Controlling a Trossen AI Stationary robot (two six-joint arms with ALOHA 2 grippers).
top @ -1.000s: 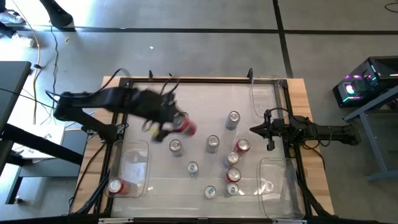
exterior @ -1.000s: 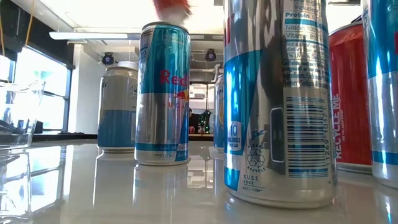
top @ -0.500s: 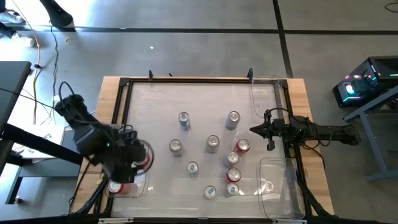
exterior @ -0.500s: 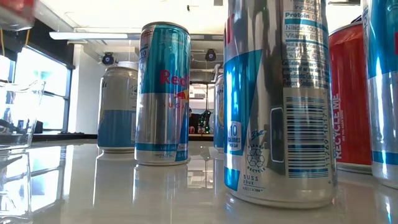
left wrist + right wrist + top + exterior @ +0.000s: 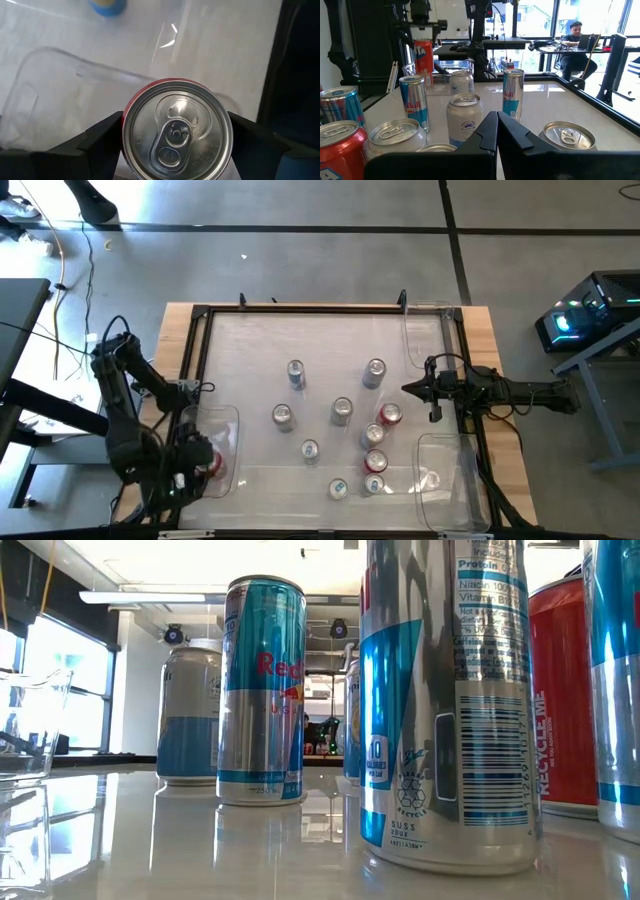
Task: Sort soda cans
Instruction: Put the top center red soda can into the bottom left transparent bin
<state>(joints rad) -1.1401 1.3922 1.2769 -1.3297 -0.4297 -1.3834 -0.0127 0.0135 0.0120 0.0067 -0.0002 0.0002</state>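
I am watching the left gripper [image 5: 203, 463] holding a red can [image 5: 176, 131] over the clear bin [image 5: 226, 423] at the near left corner of the table [image 5: 480, 320]; half a second ago it was hanging a little farther in, and a second ago it was carrying the can out near the middle. Its jaws are clamping the can's sides (silver top facing the wrist camera). Ten cans are standing in the middle and toward the right of the table, the silver-blue one [image 5: 295, 372] being uncovered now. The right gripper [image 5: 414, 388] is waiting at the right edge, jaws fully closed on nothing, unmoved.
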